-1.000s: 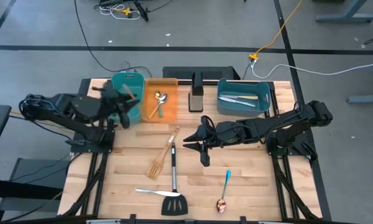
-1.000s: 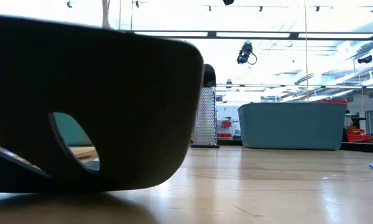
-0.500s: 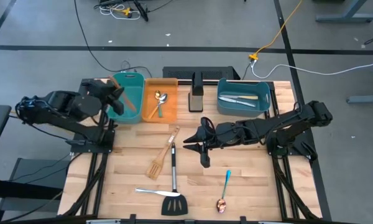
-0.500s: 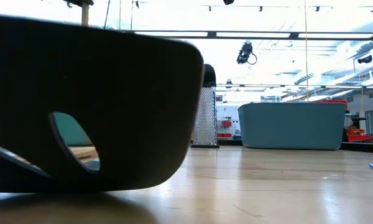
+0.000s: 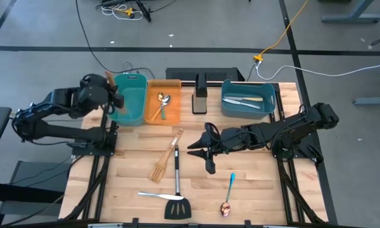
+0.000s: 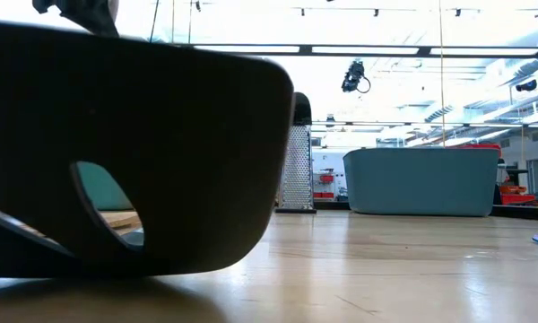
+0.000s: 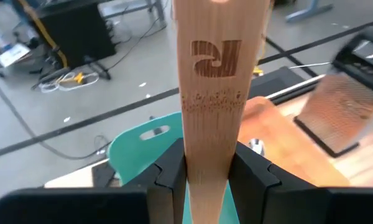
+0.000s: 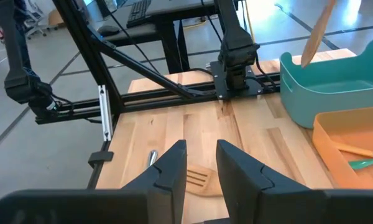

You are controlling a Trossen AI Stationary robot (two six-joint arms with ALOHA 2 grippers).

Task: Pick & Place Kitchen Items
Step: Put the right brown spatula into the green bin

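My left gripper (image 5: 106,88) is shut on a pale wooden spatula (image 7: 211,74) in the air at the left rim of the teal bin (image 5: 130,101). The spatula also shows in the right wrist view (image 8: 320,31). My right gripper (image 5: 201,152) is open and empty high over the table's middle. A slotted wooden spatula (image 5: 158,171), a black turner (image 5: 177,190), a silver knife (image 5: 157,196) and a blue-handled spoon (image 5: 229,190) lie flat on the table. My left gripper pinches the spatula's two narrow long edges (image 7: 208,158) between its two fingers, the broad face with the burnt-in mark toward the wrist camera. The spatula runs across the fingers. It is lifted clear and tilted above the teal bin's rim (image 8: 298,65).
An orange bin (image 5: 153,111) holds spoons, and a blue bin (image 5: 248,107) holds knives. A steel grater (image 5: 200,95) stands between them at the far edge. The turner's black blade (image 6: 134,152) fills the low view's left. Bare wood lies at the table's right near corner.
My left gripper has gone down and toward the table's left and far edges, carrying the wooden spatula from over the teal bin's middle to its left rim. The spatula has stayed in the hold and clear of the bin. My right arm has kept still.
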